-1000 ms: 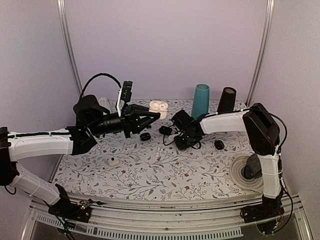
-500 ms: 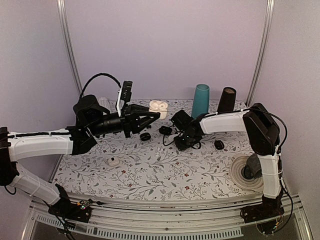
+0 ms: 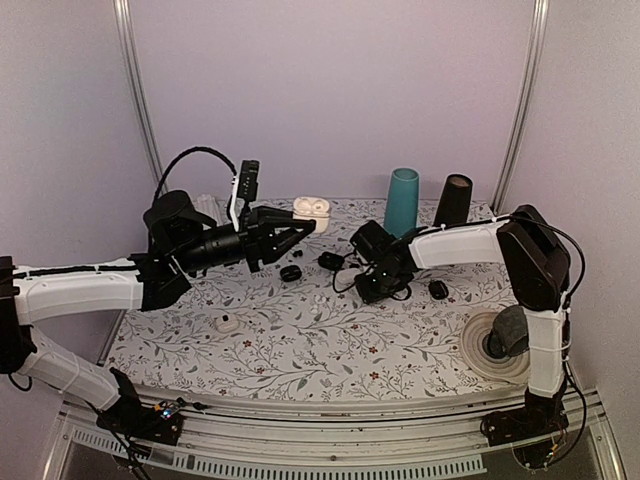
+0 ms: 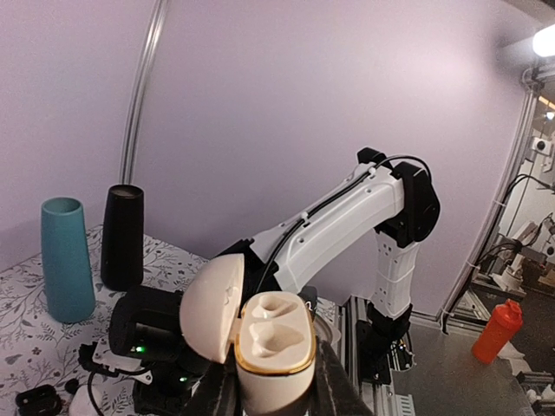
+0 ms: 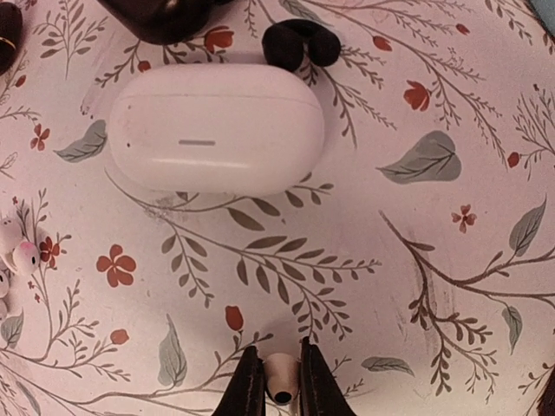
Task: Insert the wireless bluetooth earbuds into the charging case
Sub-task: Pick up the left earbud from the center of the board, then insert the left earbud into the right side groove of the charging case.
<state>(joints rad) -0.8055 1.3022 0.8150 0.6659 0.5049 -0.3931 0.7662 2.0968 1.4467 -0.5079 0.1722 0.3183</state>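
Note:
The charging case (image 4: 273, 342) is white with a gold rim, and its lid (image 4: 211, 308) is flipped open to the left. Both sockets look empty. My left gripper (image 4: 276, 388) is shut on the case body and holds it in the air above the back of the table (image 3: 311, 208). My right gripper (image 5: 279, 386) is shut on one small white earbud (image 5: 280, 373), its dark hole facing the camera, just over the floral table. In the top view this gripper (image 3: 367, 288) is low near the table's middle. Small white and pink pieces (image 5: 16, 251) lie at the left edge.
A closed white case (image 5: 217, 128) lies ahead of my right gripper, with a black bud (image 5: 299, 43) beyond it. A teal cylinder (image 3: 402, 202) and a black one (image 3: 453, 200) stand at the back. Small black pieces (image 3: 291, 272), a small white piece (image 3: 229, 323) and a white ring (image 3: 497, 345) lie around.
My right gripper has shut on the earbud and shifted slightly right. My left arm has kept the open case at about the same height.

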